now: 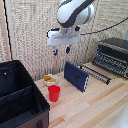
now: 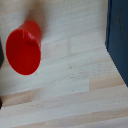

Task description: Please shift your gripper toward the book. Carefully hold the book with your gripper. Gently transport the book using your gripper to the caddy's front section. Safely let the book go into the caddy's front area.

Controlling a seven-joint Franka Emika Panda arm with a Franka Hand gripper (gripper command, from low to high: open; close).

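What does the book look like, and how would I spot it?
Start at the large black caddy on the exterior view's left, then look across the wooden table toward the toaster oven. The book stands on edge between them: thin, navy-blue, taller than the red cup beside it.

I'm seeing the book (image 1: 76, 76) standing on its long edge on the wooden table (image 1: 95, 102) — a thin navy hardcover, pale pages showing at its end. It is leaning slightly, just beside the red cup (image 1: 54, 93). The caddy (image 1: 19, 95) — black, soft-sided, divided inside — is sitting open to the left of the cup, well apart from the book.
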